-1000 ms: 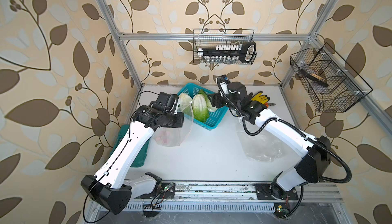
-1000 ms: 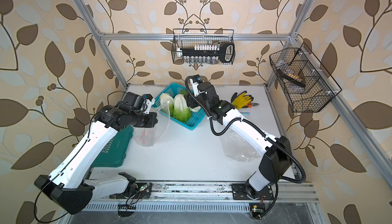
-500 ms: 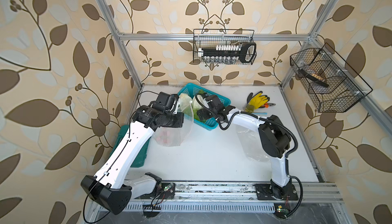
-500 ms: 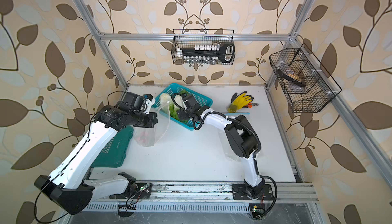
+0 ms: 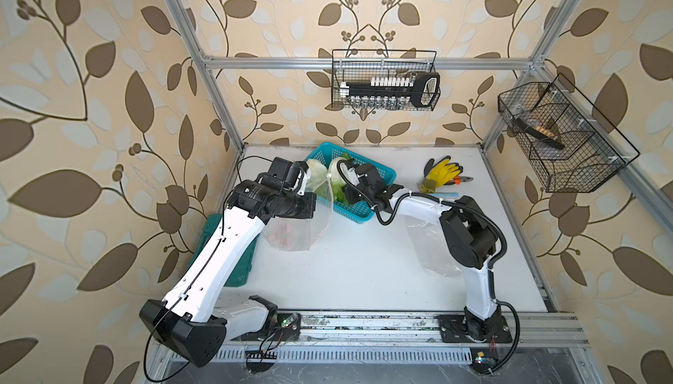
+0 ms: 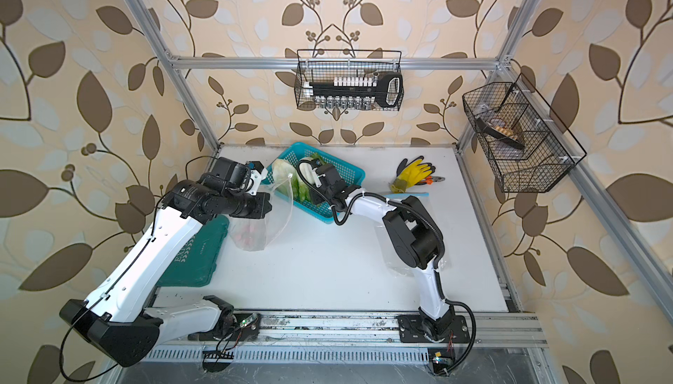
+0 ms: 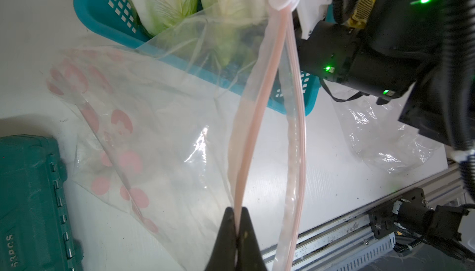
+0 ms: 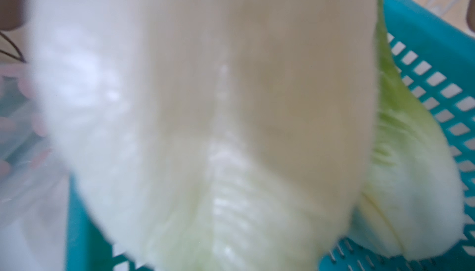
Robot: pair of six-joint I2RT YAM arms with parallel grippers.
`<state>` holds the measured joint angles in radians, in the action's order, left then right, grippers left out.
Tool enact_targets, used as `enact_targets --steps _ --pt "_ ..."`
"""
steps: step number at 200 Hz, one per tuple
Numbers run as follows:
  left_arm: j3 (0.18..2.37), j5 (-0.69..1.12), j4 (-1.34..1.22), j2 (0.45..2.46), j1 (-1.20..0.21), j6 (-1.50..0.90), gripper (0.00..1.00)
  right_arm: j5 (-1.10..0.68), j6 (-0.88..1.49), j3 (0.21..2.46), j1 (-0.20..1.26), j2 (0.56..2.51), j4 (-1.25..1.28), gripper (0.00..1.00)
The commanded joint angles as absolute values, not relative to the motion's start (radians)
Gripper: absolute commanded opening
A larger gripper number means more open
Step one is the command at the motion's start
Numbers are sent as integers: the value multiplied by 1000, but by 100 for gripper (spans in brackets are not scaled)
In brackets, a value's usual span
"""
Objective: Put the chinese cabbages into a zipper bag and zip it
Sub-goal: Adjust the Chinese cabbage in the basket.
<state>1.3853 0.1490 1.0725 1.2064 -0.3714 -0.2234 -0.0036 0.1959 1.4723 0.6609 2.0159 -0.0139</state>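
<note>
Lying in the basket at the tabletop's far edge, the chinese cabbages are pointing stalks toward that edge. Your right end effector is hovering close over one, grip impossible to tell; your left end effector is pinching the zipper bag by its rim, just beside the basket.
</note>
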Motion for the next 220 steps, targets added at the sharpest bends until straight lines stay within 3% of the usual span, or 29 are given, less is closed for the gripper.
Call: enact_targets --steps 1,25,50,90,110,177,198,220 --pt "1384 144 1059 1179 -360 -213 0 -50 169 1497 656 1864 -92 15" --pt "1374 144 1052 1167 -360 -215 0 -51 144 1564 653 1796 -356 13" --pt "1386 158 1055 1172 -361 -214 0 -13 113 1755 651 1773 -799 16" --pt "1390 214 1028 1187 -361 -222 0 314 35 1935 676 1865 -1265 23" --pt "1395 231 1030 1202 -362 -232 0 371 9 2010 678 1957 -1300 25" --pt "1368 234 1025 1203 -363 -259 0 212 -87 2434 721 2387 -1389 39" --pt "1372 224 1033 1203 -362 -252 0 135 -75 2433 710 2423 -1328 57" --pt "1379 213 1044 1204 -362 -244 0 65 -53 2313 710 2339 -1184 73"
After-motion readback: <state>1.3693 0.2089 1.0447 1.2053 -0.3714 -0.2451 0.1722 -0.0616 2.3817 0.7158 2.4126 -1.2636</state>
